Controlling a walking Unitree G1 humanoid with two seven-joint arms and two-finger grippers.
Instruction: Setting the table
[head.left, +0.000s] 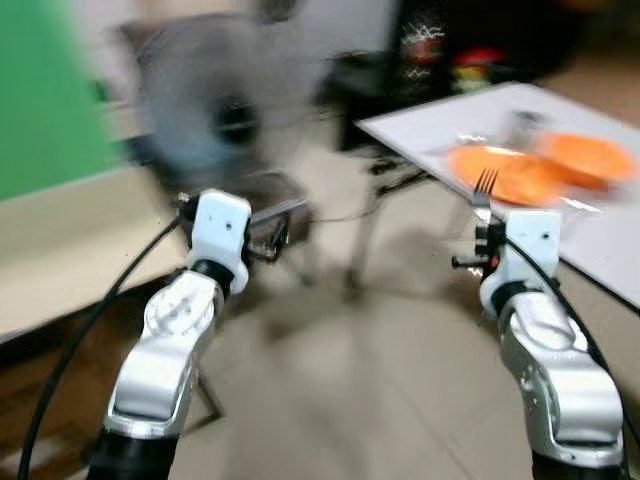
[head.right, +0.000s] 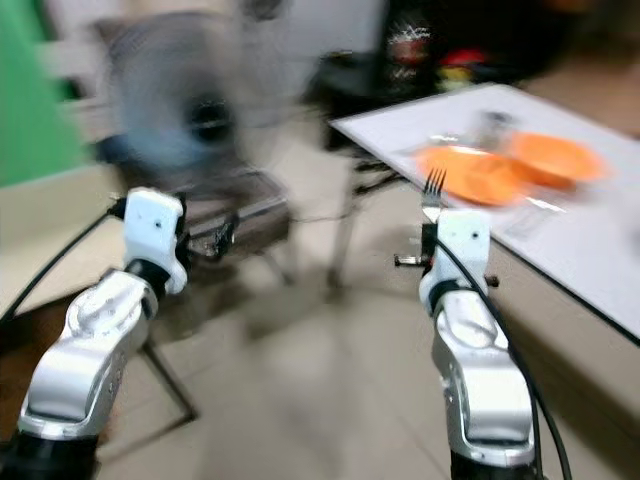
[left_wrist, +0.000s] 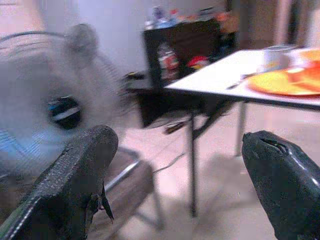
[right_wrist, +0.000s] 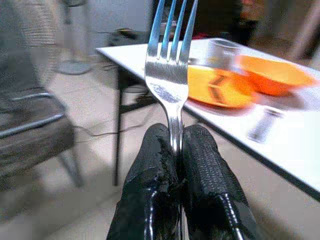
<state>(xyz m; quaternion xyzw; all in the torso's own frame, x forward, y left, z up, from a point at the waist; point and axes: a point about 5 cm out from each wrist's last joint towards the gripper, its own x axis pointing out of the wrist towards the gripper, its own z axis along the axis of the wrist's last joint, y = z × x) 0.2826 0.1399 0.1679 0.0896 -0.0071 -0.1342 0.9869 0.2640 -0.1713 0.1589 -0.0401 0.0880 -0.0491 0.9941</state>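
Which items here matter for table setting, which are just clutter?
Job: fork clamped in right claw; orange plate; orange bowl; white table.

Clutter: fan; chair; dark shelf. Left claw open, empty.

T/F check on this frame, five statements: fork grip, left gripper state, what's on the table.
1. The right gripper is shut on a fork held tines up. True.
2. The left gripper holds a spoon. False: its fingers stand apart with nothing between them.
3. An orange plate and an orange bowl sit on the white table. True.
4. The fork already lies on the table beside the plate. False: it is in the right gripper, short of the table.
5. The plate is blue. False: it is orange.
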